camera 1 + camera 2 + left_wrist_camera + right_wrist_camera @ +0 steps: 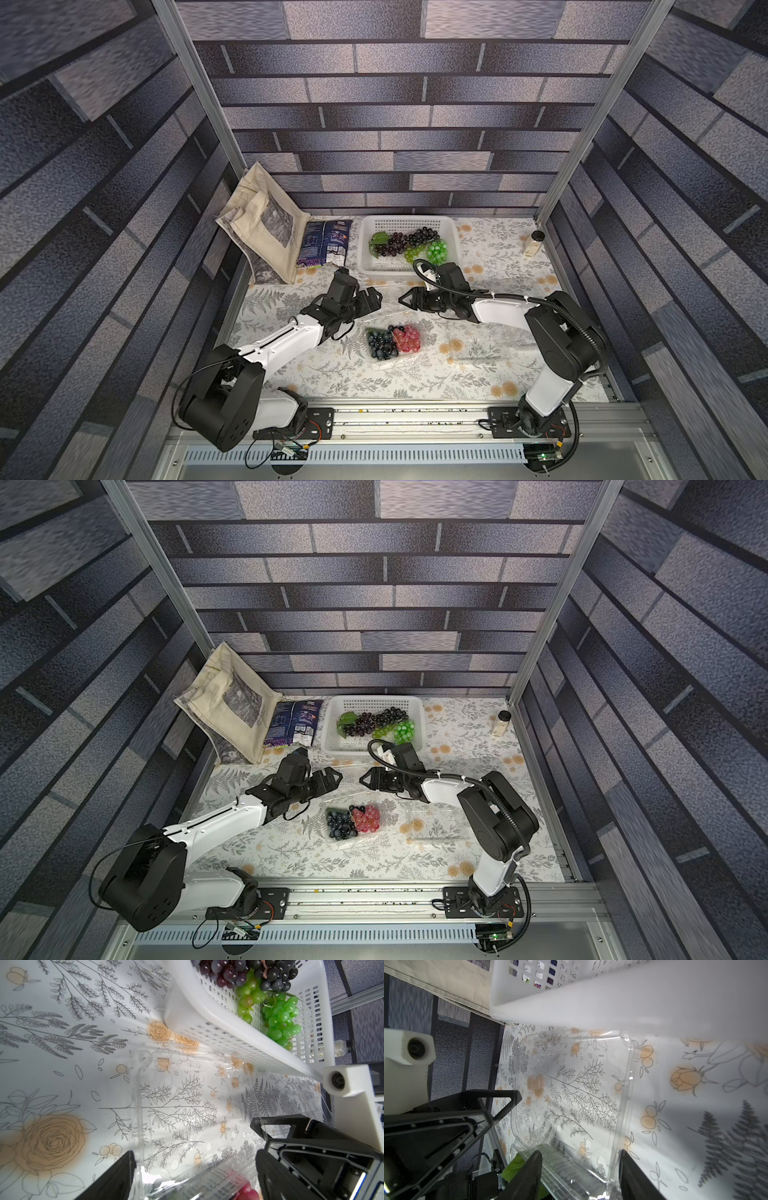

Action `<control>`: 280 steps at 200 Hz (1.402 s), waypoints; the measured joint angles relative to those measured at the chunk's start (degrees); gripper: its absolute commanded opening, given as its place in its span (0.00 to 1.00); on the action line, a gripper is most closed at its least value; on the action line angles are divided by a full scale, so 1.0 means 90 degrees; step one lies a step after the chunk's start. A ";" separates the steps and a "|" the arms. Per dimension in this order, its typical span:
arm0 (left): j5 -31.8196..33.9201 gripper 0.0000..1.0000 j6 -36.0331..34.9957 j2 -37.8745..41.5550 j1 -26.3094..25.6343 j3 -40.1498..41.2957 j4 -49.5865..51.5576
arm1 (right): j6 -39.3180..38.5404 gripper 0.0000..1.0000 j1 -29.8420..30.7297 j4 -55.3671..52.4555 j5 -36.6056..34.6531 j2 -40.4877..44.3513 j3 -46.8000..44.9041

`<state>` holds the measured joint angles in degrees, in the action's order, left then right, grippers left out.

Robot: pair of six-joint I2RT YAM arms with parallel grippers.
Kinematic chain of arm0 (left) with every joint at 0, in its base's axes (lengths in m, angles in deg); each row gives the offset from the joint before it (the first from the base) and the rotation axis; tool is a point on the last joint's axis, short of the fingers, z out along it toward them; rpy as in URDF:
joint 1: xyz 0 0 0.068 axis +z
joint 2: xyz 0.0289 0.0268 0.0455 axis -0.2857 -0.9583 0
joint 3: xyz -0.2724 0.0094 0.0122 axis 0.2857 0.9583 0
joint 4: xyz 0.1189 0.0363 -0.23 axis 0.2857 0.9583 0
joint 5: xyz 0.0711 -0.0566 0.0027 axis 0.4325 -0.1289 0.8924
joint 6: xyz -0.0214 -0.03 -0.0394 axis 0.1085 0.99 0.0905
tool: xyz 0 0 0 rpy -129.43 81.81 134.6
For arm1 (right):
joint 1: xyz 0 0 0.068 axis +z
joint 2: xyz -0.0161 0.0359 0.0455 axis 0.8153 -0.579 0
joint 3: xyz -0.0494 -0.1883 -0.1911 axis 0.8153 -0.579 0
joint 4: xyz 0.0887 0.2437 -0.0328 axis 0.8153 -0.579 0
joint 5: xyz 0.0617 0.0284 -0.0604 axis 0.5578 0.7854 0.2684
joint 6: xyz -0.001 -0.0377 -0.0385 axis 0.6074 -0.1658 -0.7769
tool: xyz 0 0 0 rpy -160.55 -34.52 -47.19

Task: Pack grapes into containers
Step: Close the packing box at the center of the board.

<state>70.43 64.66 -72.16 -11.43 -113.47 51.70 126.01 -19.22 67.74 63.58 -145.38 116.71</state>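
The left arm and right arm have white shells and black joints. A ribbed black hose runs along the right arm. The right gripper has black open-triangle fingers. The left gripper looks knurled, perhaps with small screws.

Surface: white cloth printed with grey ferns and orange flowers.

Far left corner: cream canvas tote bag, propped against the side wall, with a grey printed panel facing out.

Just beside the tote: dark blue snack packet, lying flat.

Right of the packet, near the back wall: white perforated basket, upright. Its slotted wall shows close up in the left wrist view.

Far right edge: small jar with a black lid and pale contents, upright, well apart from the basket.

Enclosure: brick-pattern walls in grey-blue, and an aluminium post at each back corner.
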 measured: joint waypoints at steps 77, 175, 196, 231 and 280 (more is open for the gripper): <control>0.0165 0.92 0.0002 0.0425 -0.0080 0.0255 0.0243 | 0.0080 0.59 0.0267 0.0051 -0.0041 0.0253 -0.0134; 0.0257 0.93 0.0000 0.0806 -0.0104 0.0284 0.0459 | 0.0092 0.59 0.0403 0.0032 -0.0199 0.0665 -0.0226; 0.0255 0.93 -0.0002 0.0806 -0.0104 0.0284 0.0495 | 0.0068 0.59 0.0406 0.0000 -0.0202 0.0668 -0.0221; 0.0262 0.93 -0.0002 0.0806 -0.0146 0.0284 0.0505 | 0.0073 0.59 0.0418 -0.0041 -0.0204 0.0668 -0.0189; 0.0333 0.93 0.0044 0.1025 -0.0209 0.0529 0.0585 | 0.0073 0.59 0.0571 -0.0036 -0.0277 0.0629 -0.0189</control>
<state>73.42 65.05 -62.93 -13.31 -108.70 56.96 126.66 -14.09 67.41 61.09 -139.72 115.01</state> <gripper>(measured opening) 0.930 0.592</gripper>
